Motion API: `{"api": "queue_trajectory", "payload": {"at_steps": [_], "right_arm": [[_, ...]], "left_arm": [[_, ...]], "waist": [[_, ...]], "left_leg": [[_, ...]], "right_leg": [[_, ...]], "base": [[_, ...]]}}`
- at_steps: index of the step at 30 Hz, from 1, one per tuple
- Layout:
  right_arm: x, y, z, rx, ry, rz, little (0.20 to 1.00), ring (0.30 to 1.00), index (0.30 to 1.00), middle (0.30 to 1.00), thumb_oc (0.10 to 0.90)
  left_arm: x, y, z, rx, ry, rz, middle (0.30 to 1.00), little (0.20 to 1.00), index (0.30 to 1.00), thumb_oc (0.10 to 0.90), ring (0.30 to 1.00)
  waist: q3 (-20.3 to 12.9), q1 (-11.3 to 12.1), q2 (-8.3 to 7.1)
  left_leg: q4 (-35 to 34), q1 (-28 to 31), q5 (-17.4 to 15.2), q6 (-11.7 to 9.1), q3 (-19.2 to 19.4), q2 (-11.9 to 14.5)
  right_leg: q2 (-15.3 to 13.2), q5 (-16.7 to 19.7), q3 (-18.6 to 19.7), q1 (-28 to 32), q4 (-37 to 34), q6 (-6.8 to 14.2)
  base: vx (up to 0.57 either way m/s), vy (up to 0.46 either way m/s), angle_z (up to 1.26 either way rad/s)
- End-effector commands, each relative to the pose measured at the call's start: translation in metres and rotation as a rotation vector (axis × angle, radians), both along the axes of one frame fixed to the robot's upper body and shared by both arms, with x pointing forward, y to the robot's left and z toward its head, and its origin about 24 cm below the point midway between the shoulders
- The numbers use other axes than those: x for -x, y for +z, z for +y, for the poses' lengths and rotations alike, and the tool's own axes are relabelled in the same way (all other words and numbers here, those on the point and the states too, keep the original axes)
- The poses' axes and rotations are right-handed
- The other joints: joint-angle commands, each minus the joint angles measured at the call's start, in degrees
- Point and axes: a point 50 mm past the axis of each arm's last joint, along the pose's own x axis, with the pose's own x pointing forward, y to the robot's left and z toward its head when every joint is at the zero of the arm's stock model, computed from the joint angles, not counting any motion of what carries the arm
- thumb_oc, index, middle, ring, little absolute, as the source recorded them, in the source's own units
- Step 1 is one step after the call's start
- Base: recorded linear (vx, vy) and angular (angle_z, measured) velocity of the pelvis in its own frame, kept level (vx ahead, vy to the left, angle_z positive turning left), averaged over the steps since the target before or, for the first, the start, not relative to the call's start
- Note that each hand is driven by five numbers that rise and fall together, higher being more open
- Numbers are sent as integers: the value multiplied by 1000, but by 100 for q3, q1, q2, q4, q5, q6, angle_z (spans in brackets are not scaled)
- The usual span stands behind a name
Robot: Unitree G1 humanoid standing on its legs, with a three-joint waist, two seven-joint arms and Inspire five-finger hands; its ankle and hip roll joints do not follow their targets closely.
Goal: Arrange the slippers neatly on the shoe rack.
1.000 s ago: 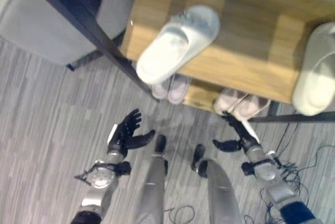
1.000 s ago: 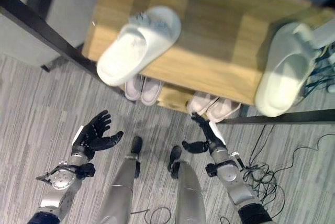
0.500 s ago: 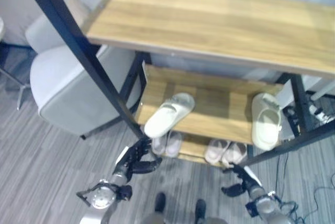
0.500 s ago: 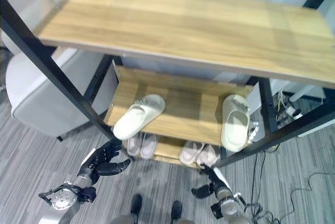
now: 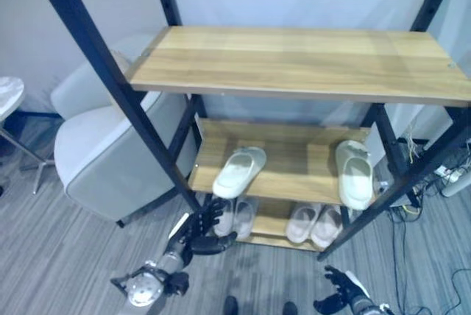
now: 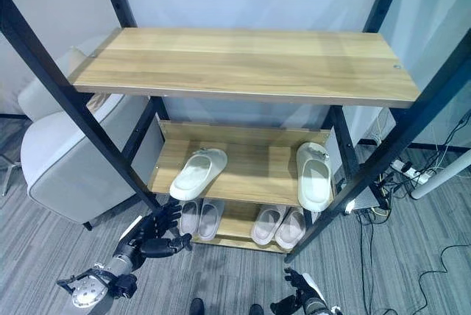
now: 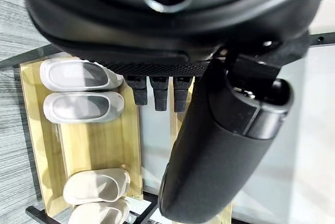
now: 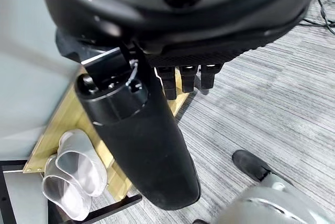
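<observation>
The shoe rack (image 5: 294, 57) has a black frame and wooden shelves. On its middle shelf (image 5: 298, 157) lie two white slippers: the left slipper (image 5: 239, 171) slants, with its heel over the front edge, and the right slipper (image 5: 355, 175) lies straight near the right post. My left hand (image 5: 195, 235) hangs open, fingers spread, before the rack's lower left corner. Low in front of the rack, my right hand (image 5: 340, 302) is open and holds nothing. Straight fingers (image 7: 157, 90) show in the left wrist view, as do those (image 8: 188, 77) in the right wrist view.
Two pairs of pale pink slippers (image 5: 235, 216) (image 5: 314, 224) sit on the bottom shelf. A grey armchair (image 5: 103, 153) stands left of the rack, with a white round table (image 5: 7, 98) beyond it. Cables and a power strip (image 5: 452, 182) lie at the right.
The camera has pulled back and tilted up, so more of the rack shows now. Both hands stay open; the left has risen, and the right is still low. The slippers lie as before.
</observation>
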Motion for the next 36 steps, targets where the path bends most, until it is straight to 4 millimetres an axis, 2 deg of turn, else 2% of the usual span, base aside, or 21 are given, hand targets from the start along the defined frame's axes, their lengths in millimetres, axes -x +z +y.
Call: {"api": "queue_trajectory", "payload": {"at_steps": [1,6,12,16,19,22,25,28,36], "right_arm": [[-26,15,-7,16,5,-118,900,900,900,900,800],[-23,15,-13,27,-5,-114,900,900,900,900,800],[-21,19,-17,26,-8,-125,900,900,900,900,800],[-20,19,-17,24,-4,-127,900,900,900,900,800],[-19,18,-13,10,-7,-124,900,900,900,900,800],[-20,17,-8,-1,1,-131,900,900,900,900,800],[-20,16,-7,-2,5,-127,900,900,900,900,800],[-22,15,-3,-7,10,-128,900,900,900,900,800],[-22,15,-1,-1,4,-131,900,900,900,900,800]], "left_arm": [[-23,37,-5,28,-37,-217,900,900,900,800,900],[-16,27,6,-40,-12,-173,900,900,900,800,900],[-6,30,18,-71,7,-170,900,900,900,800,900],[-4,38,21,-51,14,-196,900,900,900,800,900],[-7,58,21,-38,22,-295,900,900,900,800,900],[-15,81,14,-6,41,-418,900,900,900,800,900],[-17,87,11,10,39,-446,900,900,900,800,900],[-28,100,-2,58,16,-521,900,900,900,800,900],[-44,108,-17,22,17,-587,900,900,900,800,900]], "waist": [[-117,18,-139],[-85,-11,-101],[-51,-10,-60],[-54,4,-42],[-61,36,-26],[-72,60,-37],[-74,58,-42],[-96,35,-70],[-103,-70,-120]], "left_leg": [[-32,50,-147,-206,187,-122],[-32,98,-147,-202,229,-90],[-32,141,-146,-194,230,-64],[-32,162,-146,-190,218,-72],[-32,171,-148,-195,195,-71],[-32,174,-155,-203,167,-63],[-32,178,-162,-205,159,-68],[-32,197,-183,-212,159,-63],[-32,241,-245,-203,220,-53]], "right_leg": [[-13,-418,-21,42,39,331],[10,-433,-21,76,39,323],[14,-452,-35,114,39,309],[19,-468,-51,151,39,297],[14,-489,-92,176,39,288],[10,-504,-120,190,39,279],[14,-509,-123,197,39,276],[11,-518,-131,221,39,275],[-15,-507,-98,236,39,293]], "base": [[12,-18,-10],[5,-7,-3],[0,0,0],[0,0,0],[0,0,0],[0,0,0],[0,0,0],[10,-4,0],[21,-4,0]]}}
